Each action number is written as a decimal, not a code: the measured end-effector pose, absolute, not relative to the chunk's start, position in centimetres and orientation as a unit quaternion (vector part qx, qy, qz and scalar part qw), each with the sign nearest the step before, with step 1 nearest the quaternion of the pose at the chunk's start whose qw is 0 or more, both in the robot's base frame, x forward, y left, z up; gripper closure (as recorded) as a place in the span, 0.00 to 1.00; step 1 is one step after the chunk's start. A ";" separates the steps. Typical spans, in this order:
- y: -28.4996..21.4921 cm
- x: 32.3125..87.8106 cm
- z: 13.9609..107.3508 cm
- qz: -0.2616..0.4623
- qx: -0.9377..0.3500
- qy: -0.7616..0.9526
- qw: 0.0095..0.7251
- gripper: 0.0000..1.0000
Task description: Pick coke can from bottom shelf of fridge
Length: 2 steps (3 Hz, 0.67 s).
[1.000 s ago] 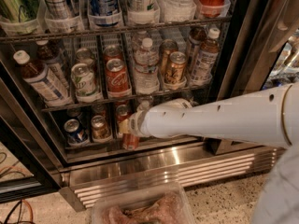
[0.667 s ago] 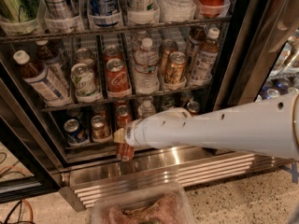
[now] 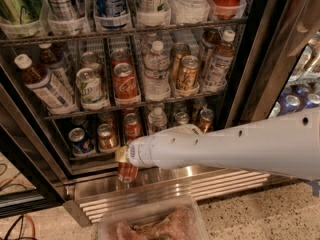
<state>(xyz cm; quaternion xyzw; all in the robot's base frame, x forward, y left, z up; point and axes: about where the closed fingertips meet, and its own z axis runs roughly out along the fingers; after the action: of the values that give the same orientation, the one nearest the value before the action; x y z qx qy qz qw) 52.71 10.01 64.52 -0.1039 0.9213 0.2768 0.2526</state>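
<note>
Claw [image 3: 123, 159] clenched on coke can [image 3: 127, 172], 7 o'clock from centre, outside fridge [image 3: 245, 74], below bottom shelf [image 3: 92, 155] lip. Pick judged nearly done; left: carry clear of grille [image 3: 200, 186].

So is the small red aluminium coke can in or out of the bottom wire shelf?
Out: the gripper holds the coke can before the ribbed steel grille, below the bottom shelf.
</note>
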 end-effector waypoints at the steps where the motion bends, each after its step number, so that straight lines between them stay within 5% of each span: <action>1: 10.3 50.4 64.7 0.276 -0.103 0.928 0.229 1.00; 2: 10.4 47.0 65.1 0.278 -0.087 0.935 0.202 1.00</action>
<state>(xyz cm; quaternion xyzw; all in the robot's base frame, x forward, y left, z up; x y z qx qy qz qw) 46.95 10.42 65.07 -0.0870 0.9350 0.2779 0.2024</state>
